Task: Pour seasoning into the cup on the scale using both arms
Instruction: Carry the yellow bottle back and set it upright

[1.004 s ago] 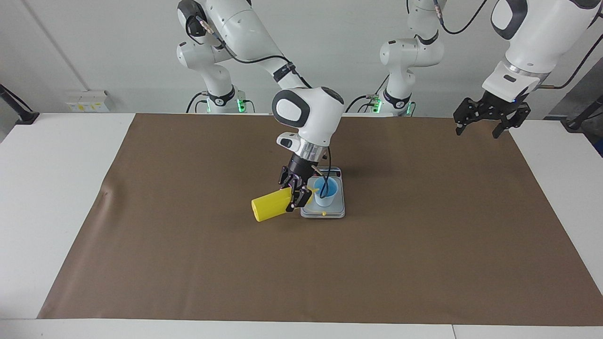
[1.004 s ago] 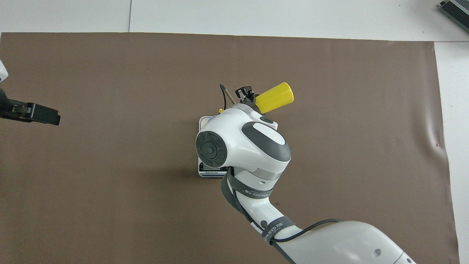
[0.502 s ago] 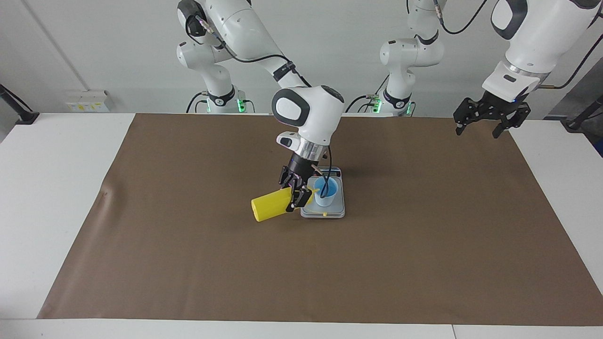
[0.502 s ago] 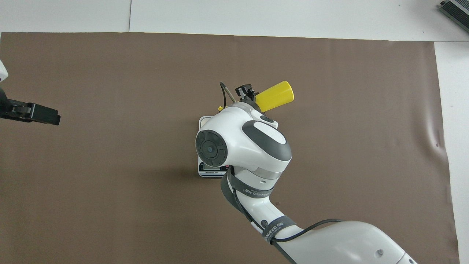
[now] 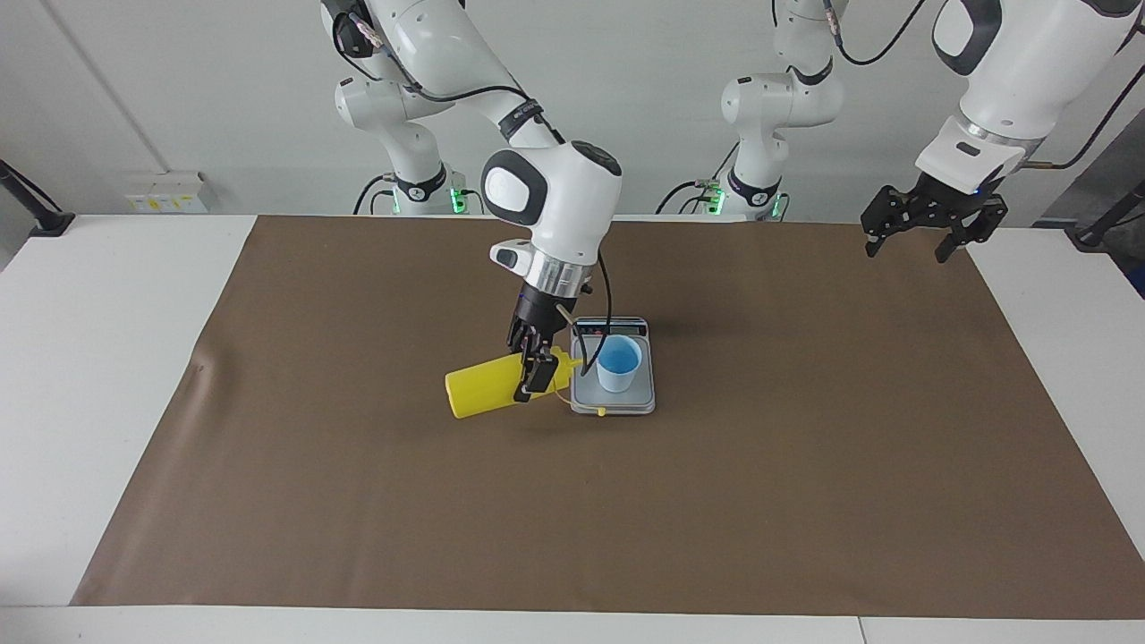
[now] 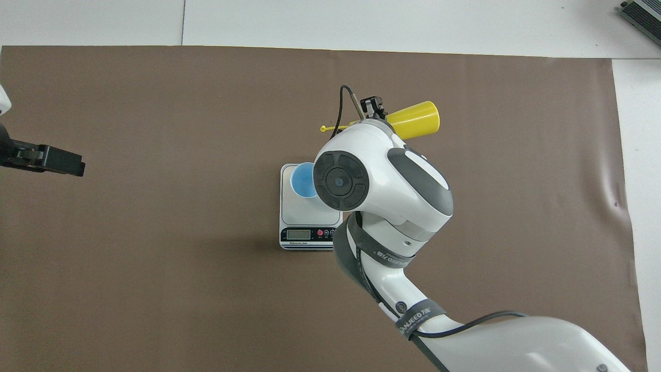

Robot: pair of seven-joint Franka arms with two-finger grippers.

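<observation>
**Kid:** Yellow bottle (image 5: 487, 388)! You see it near the middle of the facing view? Your right gripper (image 5: 530, 369) is clamped on it, close to the nozzle end. The bottle lies almost flat in the air.

**Helper:** What is different from a moment ago?

**Kid:** A moment ago the nozzle was poking over the blue cup (image 5: 619, 363). Now you have pulled the bottle away to the side, toward the left of that view. The nozzle is beside the cup now, not over it. The cup sits on the scale (image 5: 637, 402), in the middle.

**Helper:** So what does that mean?

**Kid:** I think the pouring part is done, or you are taking a break from it. Next you would probably stand the bottle up and put it down.

**Helper:** And your other arm?

**Kid:** The left gripper (image 5: 930, 220) waits at the upper right of the facing view, with its fingers apart and nothing in them.

**Helper:** What can't you see?

**Kid:** In the overhead view the big white arm covers part of the cup and part of the bottle. I can't tell if anything is in the cup. The numbers on the scale are too small to read.
</observation>
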